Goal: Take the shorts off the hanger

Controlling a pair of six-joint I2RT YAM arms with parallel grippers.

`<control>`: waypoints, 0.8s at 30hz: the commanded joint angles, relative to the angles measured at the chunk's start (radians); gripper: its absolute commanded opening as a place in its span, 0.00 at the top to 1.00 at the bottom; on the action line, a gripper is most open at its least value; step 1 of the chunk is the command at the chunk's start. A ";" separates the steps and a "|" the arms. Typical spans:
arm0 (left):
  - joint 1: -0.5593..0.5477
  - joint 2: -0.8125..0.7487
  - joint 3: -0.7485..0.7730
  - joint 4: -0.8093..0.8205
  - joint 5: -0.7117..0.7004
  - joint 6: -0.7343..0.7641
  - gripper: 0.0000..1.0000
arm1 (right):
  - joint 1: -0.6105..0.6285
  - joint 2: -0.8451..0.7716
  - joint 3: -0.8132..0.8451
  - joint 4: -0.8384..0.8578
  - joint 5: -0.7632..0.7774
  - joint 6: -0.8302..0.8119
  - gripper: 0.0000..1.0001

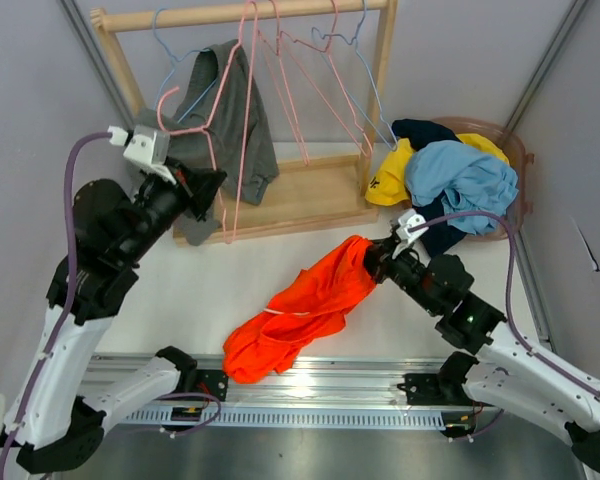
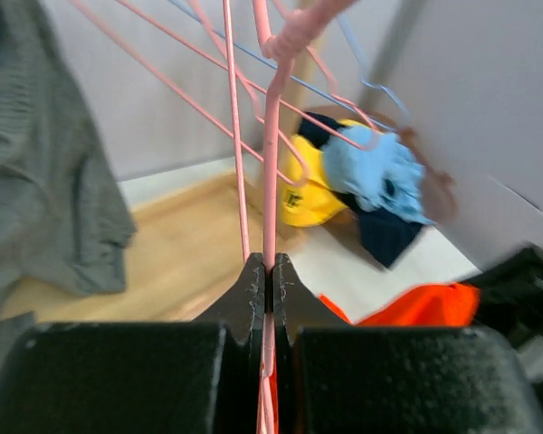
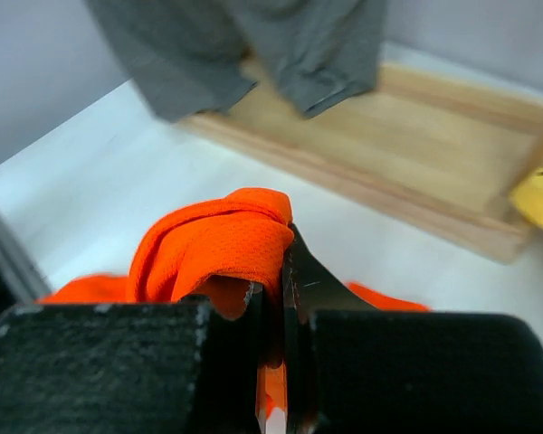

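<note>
The grey shorts (image 1: 230,115) hang over a blue hanger on the wooden rack (image 1: 240,15). My left gripper (image 1: 208,192) is shut on a pink hanger wire (image 2: 270,181) beside the grey shorts (image 2: 45,181); its own view puts the gripper (image 2: 271,271) low in the frame. My right gripper (image 1: 373,258) is shut on the bright orange shorts (image 1: 300,310), which trail down to the table's near edge. In the right wrist view the gripper (image 3: 282,262) pinches a bunched fold of the orange shorts (image 3: 213,244). The yellow (image 1: 388,178), light blue (image 1: 460,178) and dark navy (image 1: 425,130) shorts lie piled in a brown basket (image 1: 515,150).
Several bare pink and blue hangers (image 1: 325,90) hang on the rack's right half above its wooden base (image 1: 310,190). Grey walls close in on both sides. A metal rail (image 1: 360,385) runs along the near edge.
</note>
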 commanded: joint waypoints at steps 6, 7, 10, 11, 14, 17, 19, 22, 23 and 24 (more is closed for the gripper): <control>-0.001 0.089 0.042 -0.144 -0.270 0.056 1.00 | -0.165 -0.064 0.234 0.056 0.386 -0.187 1.00; -0.001 0.048 0.020 -0.143 -0.273 0.051 1.00 | -0.207 -0.021 0.280 0.055 0.394 -0.184 1.00; -0.001 -0.021 -0.052 -0.149 -0.271 0.031 1.00 | -0.438 0.077 0.453 0.077 0.302 -0.128 1.00; -0.001 -0.032 -0.070 -0.154 -0.268 0.030 1.00 | -0.504 0.105 0.493 0.091 0.265 -0.085 1.00; -0.001 -0.066 -0.104 -0.172 -0.259 0.024 1.00 | -0.760 0.275 0.696 0.102 0.115 0.023 1.00; -0.001 -0.086 -0.143 -0.166 -0.245 0.010 1.00 | -0.960 0.465 0.920 0.133 0.002 0.158 1.00; -0.001 -0.089 -0.155 -0.160 -0.242 0.004 1.00 | -1.011 0.559 1.047 0.154 -0.006 0.176 1.00; -0.001 -0.087 -0.175 -0.144 -0.245 0.004 1.00 | -1.044 0.742 1.122 0.235 -0.025 0.166 1.00; -0.001 -0.083 -0.178 -0.141 -0.244 0.004 1.00 | -1.048 0.788 1.139 0.236 -0.020 0.167 1.00; -0.001 -0.070 -0.175 -0.140 -0.245 0.004 1.00 | -1.054 0.868 1.150 0.231 -0.034 0.175 1.00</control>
